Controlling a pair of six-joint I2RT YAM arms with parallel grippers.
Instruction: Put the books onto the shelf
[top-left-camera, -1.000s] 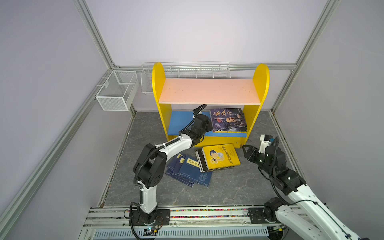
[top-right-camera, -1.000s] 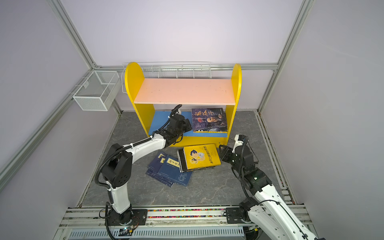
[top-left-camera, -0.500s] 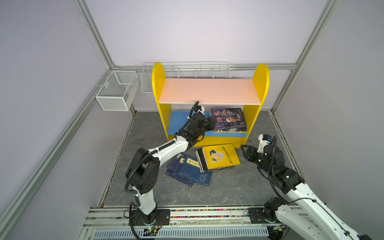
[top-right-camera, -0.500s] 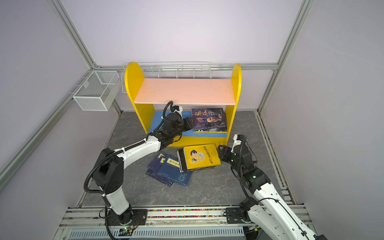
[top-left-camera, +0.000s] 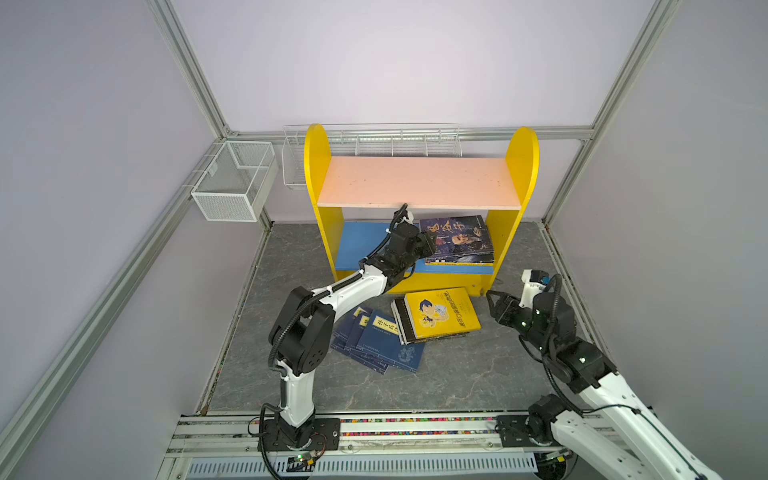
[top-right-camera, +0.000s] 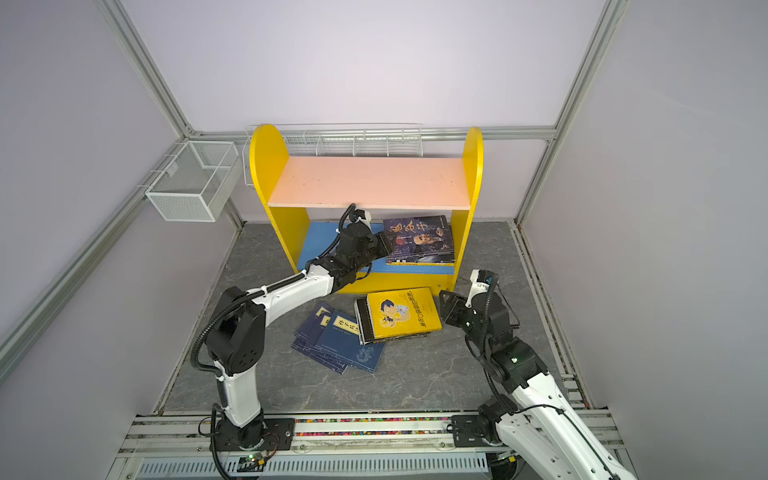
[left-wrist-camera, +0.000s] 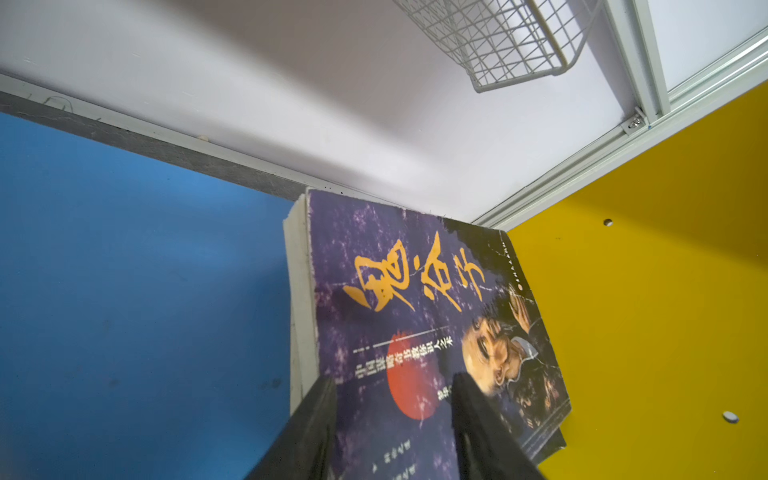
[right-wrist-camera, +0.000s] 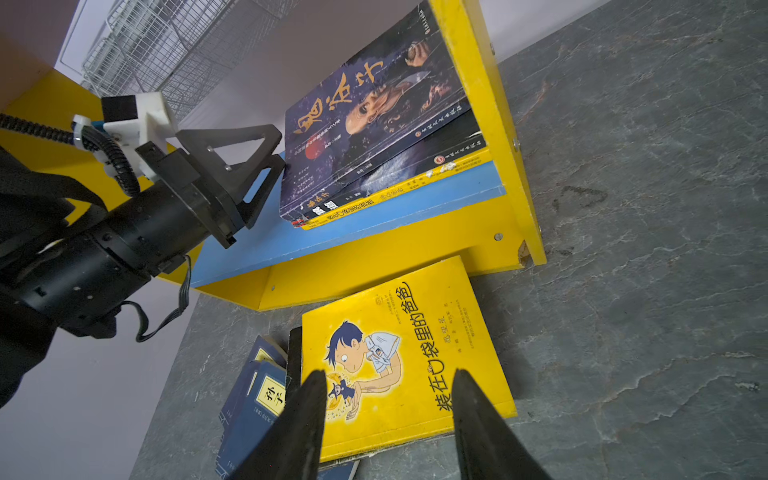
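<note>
Books: a purple book tops a flat stack on the shelf, and the rest lie on the floor.
The stack sits at the right end of the blue lower board, against the right side panel; the right wrist view shows a dark book and a yellow one beneath the purple cover. The pink upper board is above it. The left gripper reaches in under that board with its fingers parted at the stack's left edge, gripping nothing. In front of the shelf a yellow book lies on a dark one, overlapping fanned navy books. The right gripper hovers just right of the yellow book, half open and empty.
</note>
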